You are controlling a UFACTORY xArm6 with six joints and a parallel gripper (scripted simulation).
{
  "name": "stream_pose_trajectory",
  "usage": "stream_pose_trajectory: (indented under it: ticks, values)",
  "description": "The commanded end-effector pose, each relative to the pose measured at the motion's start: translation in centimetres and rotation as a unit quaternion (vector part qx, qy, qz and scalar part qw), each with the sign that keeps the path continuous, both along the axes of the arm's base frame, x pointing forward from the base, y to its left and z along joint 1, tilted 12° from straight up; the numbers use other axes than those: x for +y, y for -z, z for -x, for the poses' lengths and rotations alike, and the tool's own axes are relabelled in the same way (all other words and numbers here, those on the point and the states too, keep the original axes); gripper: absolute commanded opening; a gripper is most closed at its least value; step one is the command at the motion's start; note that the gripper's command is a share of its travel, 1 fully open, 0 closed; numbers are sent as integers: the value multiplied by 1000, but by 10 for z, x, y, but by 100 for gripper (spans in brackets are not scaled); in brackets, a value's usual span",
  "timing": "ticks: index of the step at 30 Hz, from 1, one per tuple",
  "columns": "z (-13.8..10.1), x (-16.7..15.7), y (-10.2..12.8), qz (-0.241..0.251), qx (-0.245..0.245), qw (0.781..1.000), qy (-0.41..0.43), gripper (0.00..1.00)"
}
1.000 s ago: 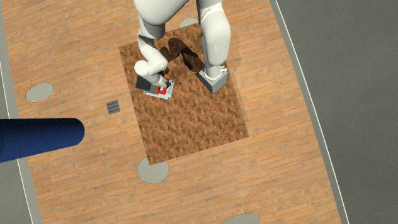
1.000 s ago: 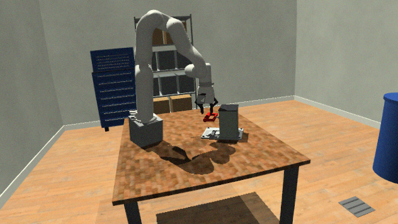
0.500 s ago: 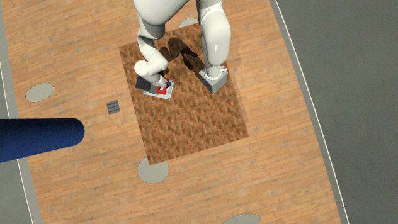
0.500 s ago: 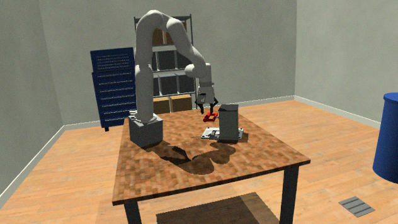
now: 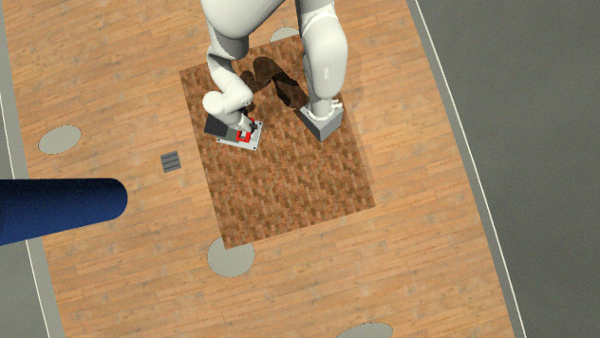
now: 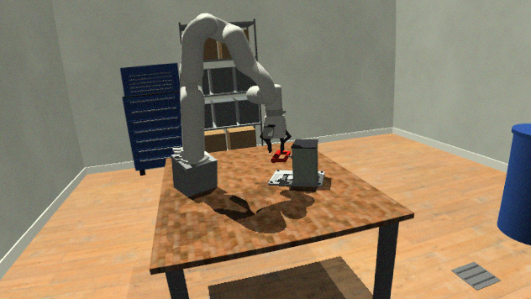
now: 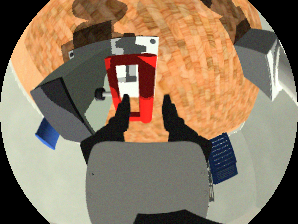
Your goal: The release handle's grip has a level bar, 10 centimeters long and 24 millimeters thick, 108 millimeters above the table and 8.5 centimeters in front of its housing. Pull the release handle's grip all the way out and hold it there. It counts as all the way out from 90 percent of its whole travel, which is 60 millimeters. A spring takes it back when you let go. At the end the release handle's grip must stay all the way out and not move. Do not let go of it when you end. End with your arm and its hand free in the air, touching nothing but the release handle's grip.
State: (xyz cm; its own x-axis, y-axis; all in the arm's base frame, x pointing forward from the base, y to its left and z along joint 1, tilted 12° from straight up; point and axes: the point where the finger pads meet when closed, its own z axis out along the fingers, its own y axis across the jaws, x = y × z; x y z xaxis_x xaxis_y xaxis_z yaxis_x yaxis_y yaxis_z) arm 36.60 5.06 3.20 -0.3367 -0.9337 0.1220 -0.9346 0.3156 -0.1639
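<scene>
The release handle's grip (image 7: pixel 131 86) is a red rectangular frame that sticks out level from the dark grey housing (image 6: pixel 305 161), which stands on a light grey base plate (image 6: pixel 291 178). The grip also shows in the top view (image 5: pixel 243 137) and in the exterior view (image 6: pixel 281 156). My gripper (image 7: pixel 146 101) points down over the grip's outer bar with its fingers half apart. The black fingertips sit at about the bar's level, one over the frame's left side and one just past its right side. I see no squeeze on the bar. The gripper also shows in the exterior view (image 6: pixel 277 147).
The arm's grey base block (image 6: pixel 194 173) stands on the table to the left of the housing. A blue cabinet (image 6: pixel 151 113) and a shelf (image 6: pixel 227 105) stand behind the table. A blue barrel (image 6: pixel 517 185) stands on the floor at the right.
</scene>
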Motion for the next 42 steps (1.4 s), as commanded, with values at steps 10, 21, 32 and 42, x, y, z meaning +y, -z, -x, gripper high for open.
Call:
stream_pose_trajectory:
  ticks: [10, 21, 32, 42]
  values:
    - [-2, -1, 8, 0, -2, 1000, 0, 52]
    - [-4, -3, 19, 0, -2, 1000, 0, 52]
    - [-5, -5, 29, 0, -2, 1000, 0, 52]
    - [-6, -6, 36, 0, -2, 1000, 0, 52]
